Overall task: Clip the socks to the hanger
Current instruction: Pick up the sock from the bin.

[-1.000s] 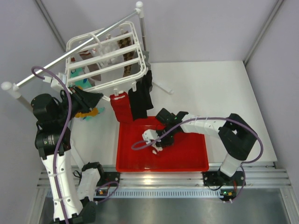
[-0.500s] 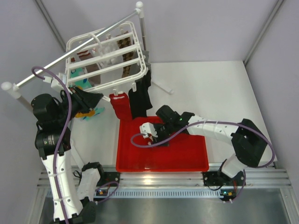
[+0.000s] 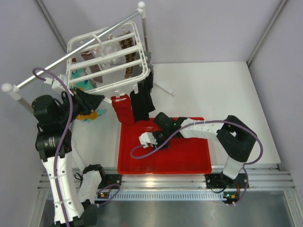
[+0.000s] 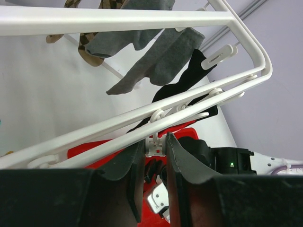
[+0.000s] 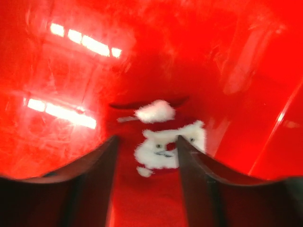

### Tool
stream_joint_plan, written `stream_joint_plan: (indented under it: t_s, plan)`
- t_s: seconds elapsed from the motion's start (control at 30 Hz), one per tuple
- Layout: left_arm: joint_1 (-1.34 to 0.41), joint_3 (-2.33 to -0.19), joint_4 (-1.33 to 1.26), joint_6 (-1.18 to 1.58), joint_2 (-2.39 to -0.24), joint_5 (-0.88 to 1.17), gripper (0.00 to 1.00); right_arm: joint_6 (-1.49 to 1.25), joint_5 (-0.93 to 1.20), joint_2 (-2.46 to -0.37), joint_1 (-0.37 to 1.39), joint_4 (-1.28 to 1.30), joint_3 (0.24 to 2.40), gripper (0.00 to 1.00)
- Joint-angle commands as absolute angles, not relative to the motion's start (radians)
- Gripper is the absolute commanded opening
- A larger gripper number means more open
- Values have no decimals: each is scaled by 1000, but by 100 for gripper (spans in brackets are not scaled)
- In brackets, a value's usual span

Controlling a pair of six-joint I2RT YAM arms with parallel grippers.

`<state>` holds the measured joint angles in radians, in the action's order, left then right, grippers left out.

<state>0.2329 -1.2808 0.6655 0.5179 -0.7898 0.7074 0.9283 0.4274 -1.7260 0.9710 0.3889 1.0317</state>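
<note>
Hanger [image 3: 111, 66] [image 4: 142, 19]: hooked on the metal rail [image 3: 47, 67], tilted above the tabletop's [image 3: 213, 90] far left part.
Black sock [image 3: 142, 101] [image 4: 187, 85]: clipped at the hanger's near edge, hanging down toward the red tray's [image 3: 189, 163] far rim.
Dark red sock [image 3: 122, 109]: clipped just left of the black one, side by side with it.
Left hand [image 3: 94, 99] [image 4: 155, 139]: raised under the hanger's near bar, fingers drawn close and pinching a white clip [image 4: 155, 147].
Right hand [image 3: 150, 140] [image 5: 147, 142]: low inside the tray, fingers spread apart, gripping nothing.
Red fabric piece [image 5: 165, 142]: lying on the tray floor between the right fingers, marked with white fuzzy patches, blurred.
Grey socks [image 4: 161, 61]: hung further along the hanger.
</note>
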Motion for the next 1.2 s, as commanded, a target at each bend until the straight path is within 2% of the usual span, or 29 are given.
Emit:
stream_joint_plan:
  t_s: [0.0,0.03,0.07,0.1,0.13,0.2,0.23,0.43,0.73,1.17]
  plan:
    - [233,-1301,678,488,-782,701,0,959,408,-1733,979,328,1023,47]
    - [233,-1296,681,488,-784,701,0,954,416,-1726,979,334,1022,42]
    - [233,-1295,678,489,-782,706,0,948,420,-1720,979,340,1020,31]
    - [233,-1292,678,492,-781,707,0,925,426,-1714,982,345,1020,25]
    - [235,-1289,673,495,-781,710,0,908,429,-1694,983,347,1022,13]
    - [235,-1285,670,497,-782,710,0,826,440,-1660,983,347,1031,2]
    - [232,-1285,672,497,-781,712,0,795,445,-1614,983,348,1045,0]
    - [233,-1269,655,511,-776,724,0,629,476,-1462,1020,331,1129,0]
    - [233,-1281,649,523,-775,726,0,399,479,-1407,1071,165,1236,0]
    - [233,-1276,661,551,-772,744,0,129,278,-1436,1175,-173,1359,0]
